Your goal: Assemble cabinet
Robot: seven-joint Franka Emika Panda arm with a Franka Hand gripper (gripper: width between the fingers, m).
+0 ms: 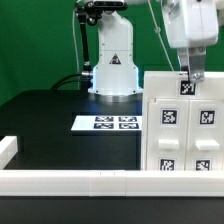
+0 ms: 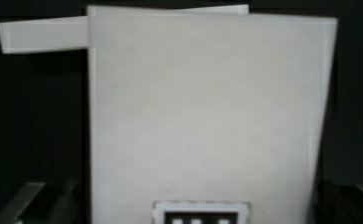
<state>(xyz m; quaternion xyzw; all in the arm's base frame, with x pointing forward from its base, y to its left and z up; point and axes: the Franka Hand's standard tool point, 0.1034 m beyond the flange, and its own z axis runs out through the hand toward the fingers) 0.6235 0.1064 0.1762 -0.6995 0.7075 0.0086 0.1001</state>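
Observation:
The cabinet (image 1: 185,125), a large white boxy body with several black-and-white tags, stands at the exterior view's right, near the front. My gripper (image 1: 188,74) comes down from above onto its top edge, just above a tag. In the wrist view the cabinet (image 2: 204,110) is a broad white face with a tag at its near end. It fills the space between my dark fingers (image 2: 53,203), and the gripper (image 2: 204,208) is open.
The marker board (image 1: 105,123) lies flat on the black table (image 1: 45,115), left of the cabinet. A long low white rail (image 1: 70,180) runs along the front edge. The arm's white base (image 1: 112,70) stands at the back. A tilted white piece (image 2: 45,35) shows beyond the cabinet.

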